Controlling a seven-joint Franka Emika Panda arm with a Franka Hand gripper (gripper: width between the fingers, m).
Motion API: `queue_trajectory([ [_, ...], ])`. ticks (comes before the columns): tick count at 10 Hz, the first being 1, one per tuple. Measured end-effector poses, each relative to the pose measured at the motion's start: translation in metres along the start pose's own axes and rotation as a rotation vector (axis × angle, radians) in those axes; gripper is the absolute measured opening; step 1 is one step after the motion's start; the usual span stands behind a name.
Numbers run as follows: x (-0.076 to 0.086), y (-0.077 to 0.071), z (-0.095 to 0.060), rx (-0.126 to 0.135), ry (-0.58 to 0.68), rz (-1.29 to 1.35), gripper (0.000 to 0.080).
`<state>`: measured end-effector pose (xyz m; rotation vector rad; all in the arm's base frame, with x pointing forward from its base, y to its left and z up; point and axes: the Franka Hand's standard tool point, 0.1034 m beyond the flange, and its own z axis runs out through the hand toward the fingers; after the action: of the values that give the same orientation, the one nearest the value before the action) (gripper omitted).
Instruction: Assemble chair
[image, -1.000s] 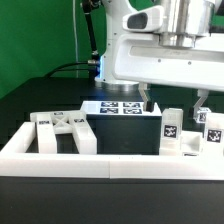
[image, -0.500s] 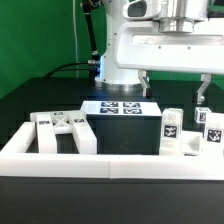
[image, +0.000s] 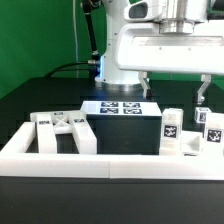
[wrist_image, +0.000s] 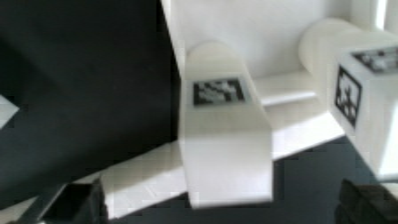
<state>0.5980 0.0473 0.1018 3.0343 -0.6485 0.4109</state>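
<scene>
White blocky chair parts (image: 171, 131) bearing black-and-white tags stand by the rail (image: 120, 166); the pincer (image: 175, 88) hangs spread wide, empty.

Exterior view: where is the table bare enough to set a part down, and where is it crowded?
Bare table lies between the frame piece and the posts, with the marker board behind and the rail in front. More lies behind the frame piece. Crowded: the exterior view's right, posts under the open pincer.

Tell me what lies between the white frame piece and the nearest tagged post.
Exterior view: only bare black table separates the frame piece from the post; the marker board lies just behind.
</scene>
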Motion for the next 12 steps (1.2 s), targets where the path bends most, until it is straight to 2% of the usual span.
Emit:
queue_trajectory([
  [1, -0.013, 0.004, 0.005, -0.006, 0.001, -0.008, 0.0649],
  [3, -0.025, 0.004, 0.018, -0.011, 0.039, -0.034, 0.0649],
  [4, -0.028, 0.008, 0.027, -0.021, 0.046, -0.037, 0.0649],
  [12, -0.059, 0.011, 0.068, -0.068, 0.014, -0.083, 0.0649],
])
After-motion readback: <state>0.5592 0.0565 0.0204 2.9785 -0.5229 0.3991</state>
